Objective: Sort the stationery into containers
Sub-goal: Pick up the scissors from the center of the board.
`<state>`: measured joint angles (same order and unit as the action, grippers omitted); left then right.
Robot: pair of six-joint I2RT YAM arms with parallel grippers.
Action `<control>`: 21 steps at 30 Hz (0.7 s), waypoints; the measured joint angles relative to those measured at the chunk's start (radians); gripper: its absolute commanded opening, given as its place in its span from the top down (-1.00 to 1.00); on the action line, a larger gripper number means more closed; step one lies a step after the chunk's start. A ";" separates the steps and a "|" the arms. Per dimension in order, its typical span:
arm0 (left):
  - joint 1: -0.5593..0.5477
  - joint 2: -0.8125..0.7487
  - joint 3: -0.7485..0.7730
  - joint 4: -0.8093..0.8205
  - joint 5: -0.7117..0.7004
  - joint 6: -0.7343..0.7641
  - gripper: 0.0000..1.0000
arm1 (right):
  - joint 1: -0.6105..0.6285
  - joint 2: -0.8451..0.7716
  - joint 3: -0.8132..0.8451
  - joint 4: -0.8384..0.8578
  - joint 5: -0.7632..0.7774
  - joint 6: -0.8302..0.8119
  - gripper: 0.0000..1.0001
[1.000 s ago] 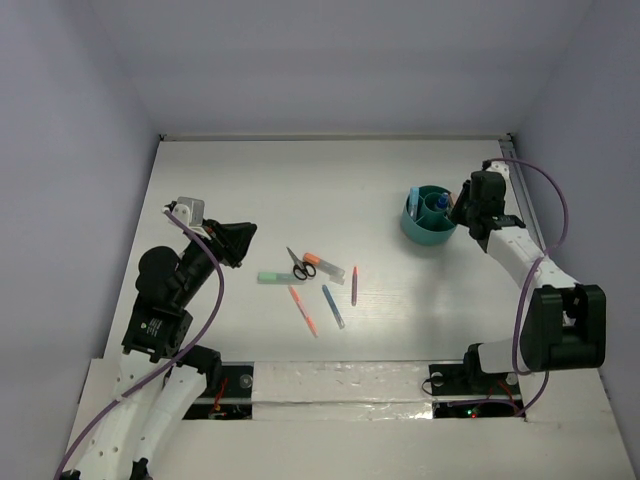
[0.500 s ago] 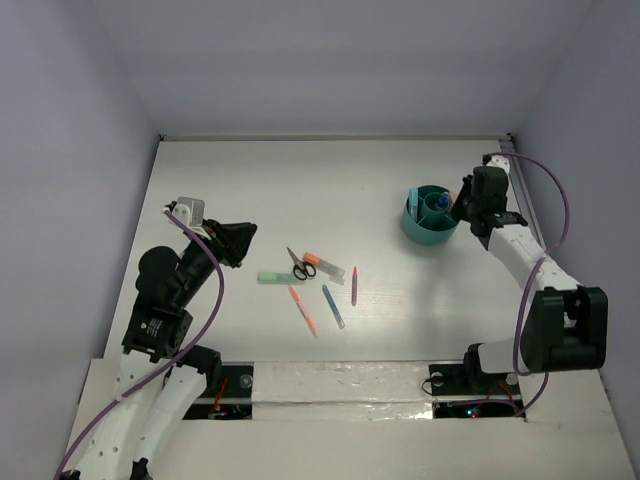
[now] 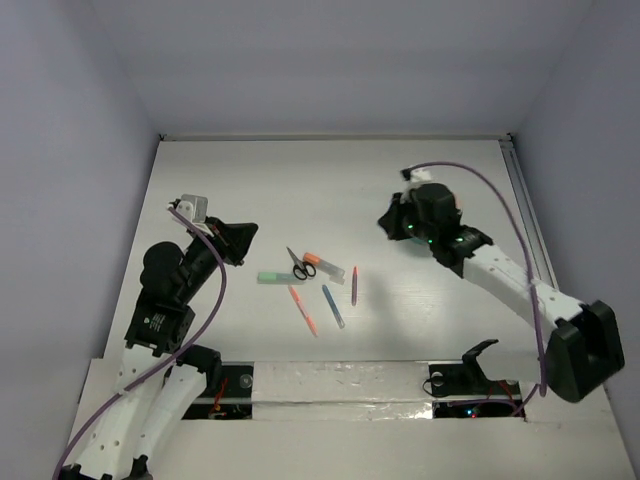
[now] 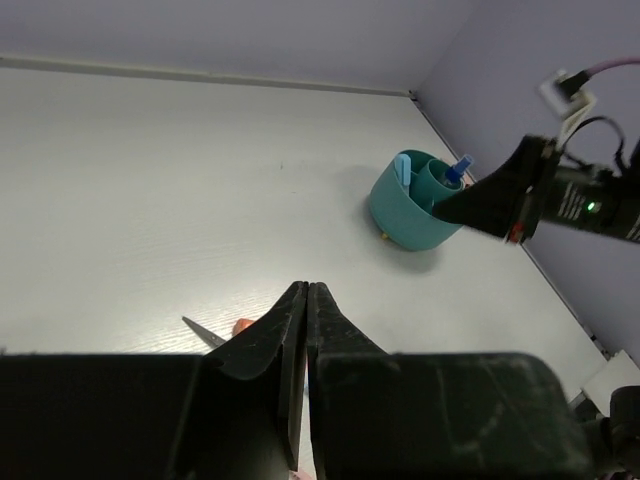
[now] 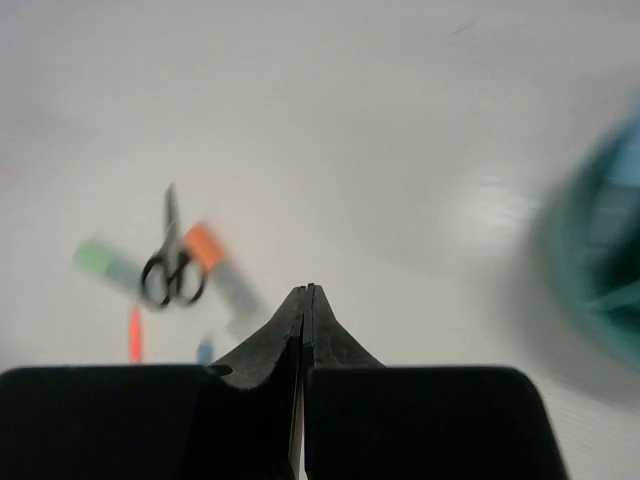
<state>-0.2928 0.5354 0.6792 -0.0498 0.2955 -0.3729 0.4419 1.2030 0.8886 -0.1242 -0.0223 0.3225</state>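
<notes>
left wrist view, teal cup [image 4: 405, 218] holding blue-capped bottle [image 4: 457, 170], left and right jaws pressed together, empty

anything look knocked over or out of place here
Nothing stands out. The teal cup stands upright with no spill around it, and the scissors, markers and pens lie loose in a cluster, simply not yet sorted.

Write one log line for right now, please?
left claw shut, empty | right claw shut, empty | scissors not yet in cup
</notes>
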 measured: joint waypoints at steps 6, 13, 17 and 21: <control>0.000 0.013 -0.001 -0.001 -0.025 -0.024 1.00 | 0.222 0.247 0.072 -0.024 -0.105 -0.051 1.00; 0.000 0.014 -0.001 -0.037 -0.091 -0.008 1.00 | 0.398 0.474 0.281 -0.062 -0.115 -0.083 0.38; 0.000 0.009 -0.001 -0.051 -0.113 0.014 0.95 | 0.465 0.542 0.323 -0.066 -0.113 -0.087 -0.04; 0.000 0.011 -0.001 -0.055 -0.115 0.028 0.92 | 0.478 0.604 0.349 -0.079 -0.105 -0.082 0.01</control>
<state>-0.2924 0.5461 0.6785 -0.1047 0.1802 -0.3450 0.9203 1.8072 1.2373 -0.2035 -0.1272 0.2401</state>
